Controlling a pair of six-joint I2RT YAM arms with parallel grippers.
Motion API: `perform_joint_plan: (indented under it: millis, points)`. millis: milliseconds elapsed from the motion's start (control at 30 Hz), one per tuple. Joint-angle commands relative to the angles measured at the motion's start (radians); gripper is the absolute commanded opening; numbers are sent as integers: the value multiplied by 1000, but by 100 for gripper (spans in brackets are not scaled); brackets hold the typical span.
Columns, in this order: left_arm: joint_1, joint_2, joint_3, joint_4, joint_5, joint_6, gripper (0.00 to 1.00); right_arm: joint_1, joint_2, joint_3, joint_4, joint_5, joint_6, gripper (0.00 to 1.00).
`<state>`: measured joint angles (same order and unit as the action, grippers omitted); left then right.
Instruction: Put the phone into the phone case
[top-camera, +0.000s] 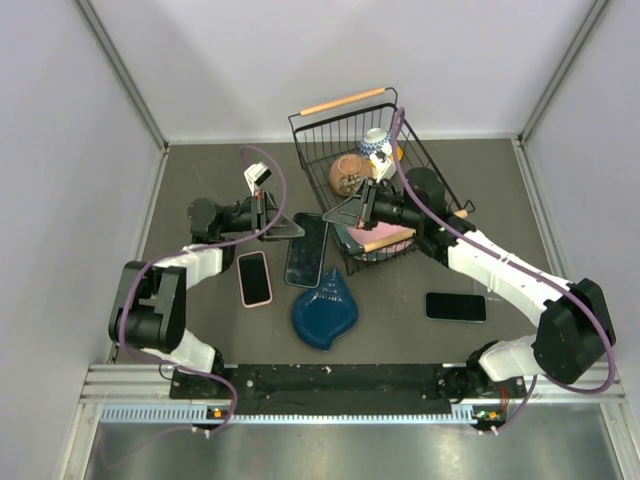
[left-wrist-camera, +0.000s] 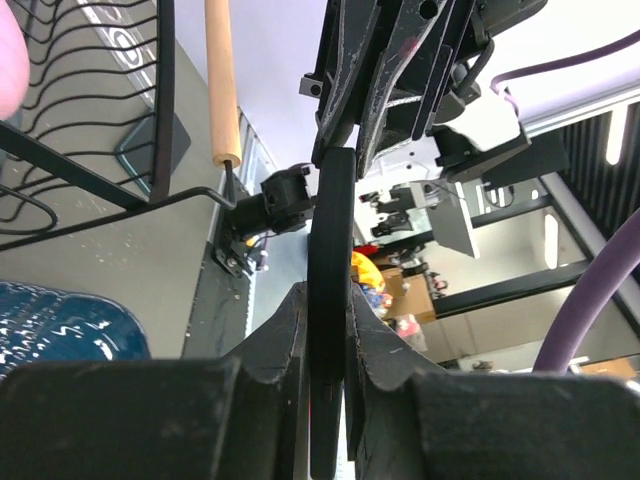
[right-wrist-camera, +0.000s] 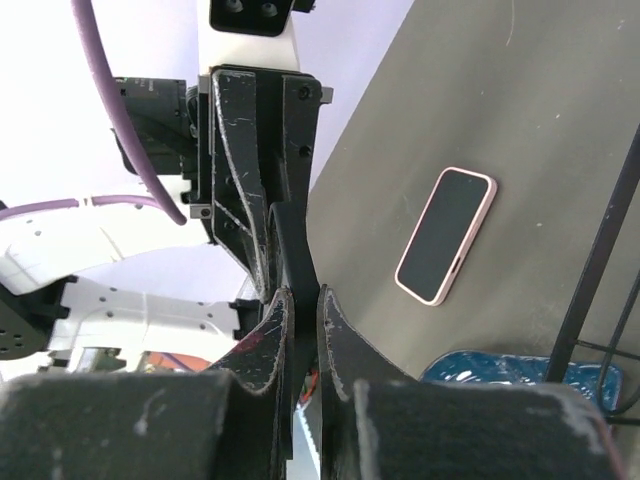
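Left gripper (left-wrist-camera: 328, 335), right gripper (right-wrist-camera: 297, 312) on phone (top-camera: 305, 252) edges

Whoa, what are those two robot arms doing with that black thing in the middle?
Both arms are pinching the same dark flat slab between them. The left end effector grips one side and the right end effector grips the other. It looks like a phone or a case, but I cannot tell which. A pink-edged phone lies on the table nearby, and another dark phone lies off to the right, both untouched.
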<state>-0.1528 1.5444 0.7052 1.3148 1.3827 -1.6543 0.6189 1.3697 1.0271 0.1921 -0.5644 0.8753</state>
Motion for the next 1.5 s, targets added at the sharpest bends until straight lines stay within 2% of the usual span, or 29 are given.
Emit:
perform_joint_plan:
  millis: [0, 33, 67, 100, 133, 167, 200, 267, 300, 333, 367, 433, 533, 600, 733, 833, 900, 1100, 1233, 1467]
  points:
    - [-10, -61, 27, -99, -33, 269, 0, 34, -72, 62, 37, 6, -131, 0]
    - [-10, -96, 40, -311, -49, 342, 0, 38, -76, 76, 9, 11, -162, 0]
    - [-10, -115, 56, -435, -63, 426, 0, 42, -78, 79, 4, 11, -197, 0]
    - [-11, -133, 77, -595, -76, 623, 0, 42, -81, 83, 1, 5, -203, 0]
    - [-16, -165, 133, -878, -120, 730, 0, 42, -83, 97, -22, 3, -220, 0]
    - [-17, -174, 166, -1016, -138, 895, 0, 44, -83, 102, -35, 4, -225, 0]
    - [-19, -185, 186, -1076, -152, 927, 0, 42, -84, 106, -40, 1, -225, 0]
    - [-19, -199, 188, -1028, -139, 872, 0, 44, -83, 102, -27, -27, -216, 3]
    - [-19, -202, 183, -988, -133, 837, 0, 42, -78, 94, -13, -40, -207, 8]
    - [-19, -208, 165, -933, -128, 799, 0, 42, -78, 76, 7, -49, -185, 20]
    - [-19, -213, 154, -845, -126, 730, 0, 42, -75, 65, 39, -61, -170, 24]
    - [-19, -224, 140, -786, -126, 686, 0, 42, -69, 33, 75, -81, -138, 33]
    - [-19, -248, 139, -750, -139, 648, 0, 42, -66, -11, 136, -106, -101, 42]
    - [-19, -270, 139, -735, -158, 633, 0, 42, -66, -27, 150, -111, -95, 45]
    - [-19, -305, 137, -717, -215, 613, 0, 45, -64, -74, 176, -121, -66, 59]
    - [-17, -326, 122, -665, -261, 568, 0, 54, -67, -107, 193, -152, -50, 63]
    - [-17, -336, 119, -652, -278, 547, 0, 59, -81, -120, 193, -155, -50, 63]
    - [-16, -356, 99, -661, -332, 550, 0, 67, -126, -168, 185, -118, -36, 50]
    - [-14, -363, 83, -651, -358, 539, 0, 71, -129, -174, 184, -111, -33, 47]
    - [-13, -386, 63, -690, -401, 565, 0, 91, -127, -185, 150, -68, -47, 47]
